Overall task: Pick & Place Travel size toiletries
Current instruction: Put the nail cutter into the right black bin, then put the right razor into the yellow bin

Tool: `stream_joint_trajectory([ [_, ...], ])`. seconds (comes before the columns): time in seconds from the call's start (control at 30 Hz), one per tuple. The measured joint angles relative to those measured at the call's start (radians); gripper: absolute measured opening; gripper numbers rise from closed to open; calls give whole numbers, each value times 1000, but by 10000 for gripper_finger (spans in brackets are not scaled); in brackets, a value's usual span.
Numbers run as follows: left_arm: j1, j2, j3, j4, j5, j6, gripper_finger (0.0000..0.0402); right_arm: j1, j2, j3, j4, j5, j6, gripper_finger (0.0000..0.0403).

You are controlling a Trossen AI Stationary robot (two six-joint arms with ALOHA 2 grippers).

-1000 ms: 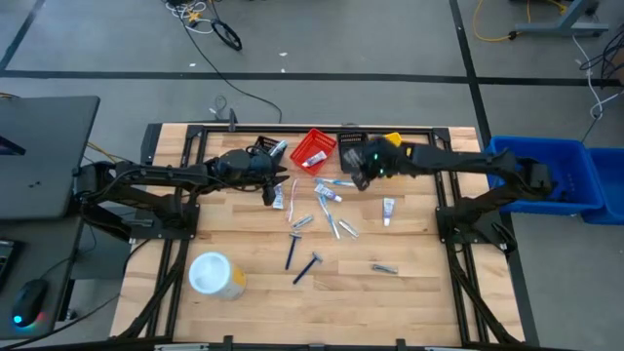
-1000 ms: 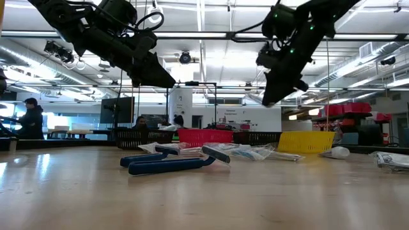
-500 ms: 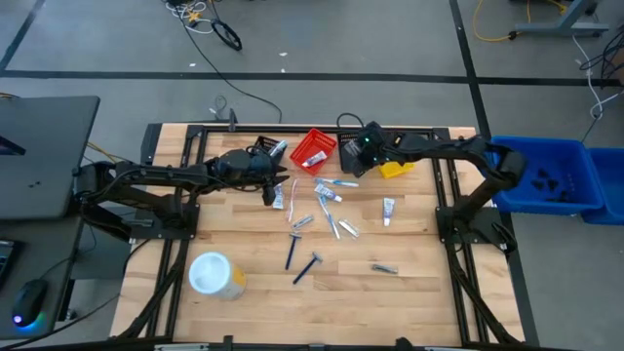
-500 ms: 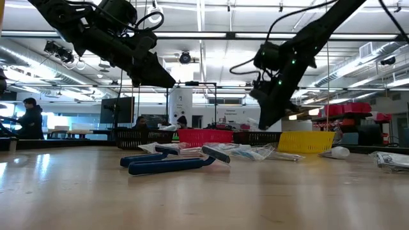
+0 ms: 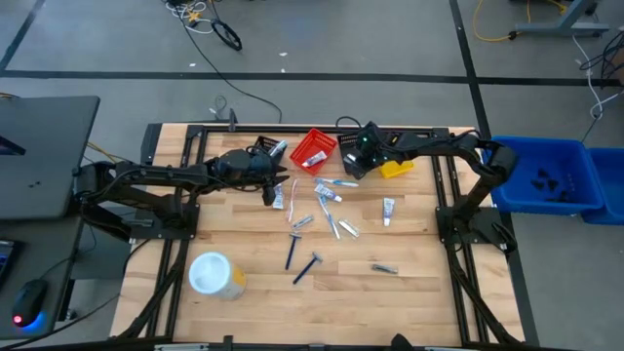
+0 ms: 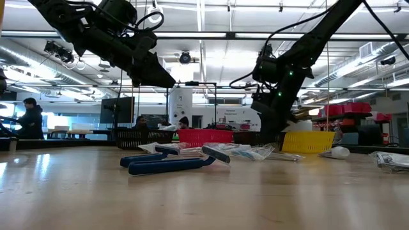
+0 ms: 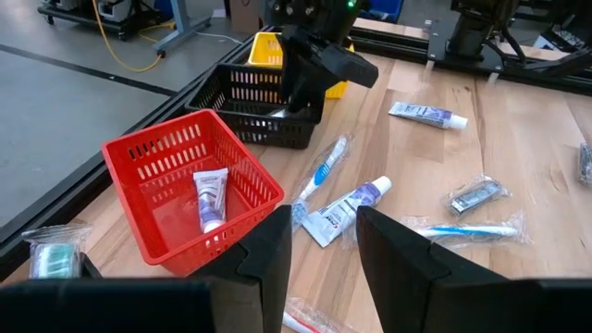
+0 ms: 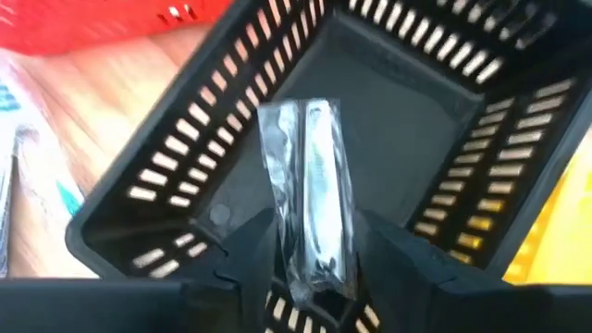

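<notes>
My right gripper (image 5: 354,160) is over the black basket (image 8: 407,120) at the table's far side, opening around a slim silvery item in clear wrap (image 8: 310,185). The black basket stands between the red basket (image 5: 314,148) and the yellow basket (image 5: 395,168). A white tube (image 7: 211,196) lies in the red basket. My left gripper (image 7: 324,250) is open and empty above the table, just left of the red basket. Tubes, wrapped toothbrushes, blue razors (image 5: 292,252) and a sachet (image 5: 383,268) lie scattered on the table's middle. My right gripper has the wrapped item's near end (image 8: 314,264) between its two opening fingers. The rest of the item reaches out past the fingertips, along them, over the inside of the black basket. The fingers come slanting down from above.
A large white-lidded tub (image 5: 214,275) stands at the near left. A blue bin (image 5: 551,175) stands beyond the table's right edge. A metal frame runs along the far edge behind the baskets. A person shows far off in the room (image 6: 29,118).
My right gripper has gone down and toward the table's far edge, carrying the wrapped item to over the black basket. It has begun to open.
</notes>
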Motion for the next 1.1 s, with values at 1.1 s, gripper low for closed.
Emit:
stream_joint_trajectory([
  [1.1,0,0,0,0,0,3,130,263,-6,208,-360,160,-166,206],
])
